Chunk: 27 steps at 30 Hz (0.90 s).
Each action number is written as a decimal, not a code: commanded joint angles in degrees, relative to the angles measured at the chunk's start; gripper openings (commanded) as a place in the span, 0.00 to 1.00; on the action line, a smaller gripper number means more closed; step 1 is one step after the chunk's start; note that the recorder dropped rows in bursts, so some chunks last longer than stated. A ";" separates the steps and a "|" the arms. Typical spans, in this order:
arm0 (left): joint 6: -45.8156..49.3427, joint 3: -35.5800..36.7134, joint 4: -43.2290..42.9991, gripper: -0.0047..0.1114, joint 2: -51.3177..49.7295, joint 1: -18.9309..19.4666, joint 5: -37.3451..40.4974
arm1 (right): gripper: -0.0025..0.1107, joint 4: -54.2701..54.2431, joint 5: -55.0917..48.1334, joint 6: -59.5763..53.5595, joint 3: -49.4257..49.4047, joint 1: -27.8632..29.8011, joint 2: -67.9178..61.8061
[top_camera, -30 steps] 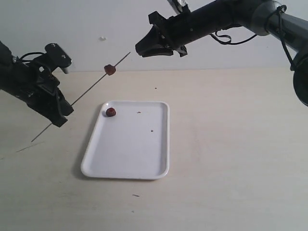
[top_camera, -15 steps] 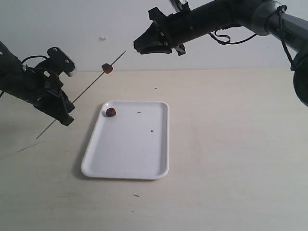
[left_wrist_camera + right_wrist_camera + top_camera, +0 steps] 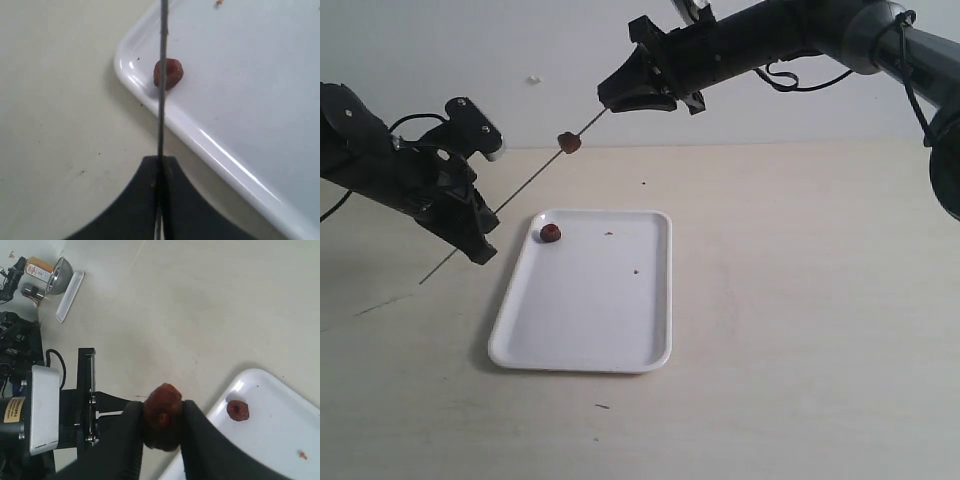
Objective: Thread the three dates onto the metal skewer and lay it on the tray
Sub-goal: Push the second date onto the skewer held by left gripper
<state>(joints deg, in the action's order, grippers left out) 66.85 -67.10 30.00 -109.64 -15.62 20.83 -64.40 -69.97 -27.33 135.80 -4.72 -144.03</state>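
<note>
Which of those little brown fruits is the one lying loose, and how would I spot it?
Find the white tray on the table; the loose date lies in its far left corner. The other two are in the air: one on the skewer, one in the right gripper.

Skewer in gripper, over date.
</note>
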 commanded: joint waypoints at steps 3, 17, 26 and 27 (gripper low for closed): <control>0.20 -0.21 0.54 0.04 0.28 -0.27 -1.32 | 0.24 0.55 0.00 -0.71 -0.04 0.04 0.71; 0.20 -0.21 0.54 0.04 0.28 -0.27 -1.46 | 0.24 0.91 0.00 -0.93 -0.04 1.05 0.71; 0.20 -0.21 0.54 0.04 0.28 -0.27 -1.46 | 0.24 0.14 0.00 -0.87 -0.04 1.87 0.71; 0.20 -0.21 0.54 0.04 0.28 -0.27 -1.46 | 0.24 0.14 0.00 -0.87 -0.04 1.87 0.71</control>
<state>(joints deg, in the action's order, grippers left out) 66.99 -67.10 30.00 -109.64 -15.62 20.28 -63.20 -69.97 -27.53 135.80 -3.00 -144.03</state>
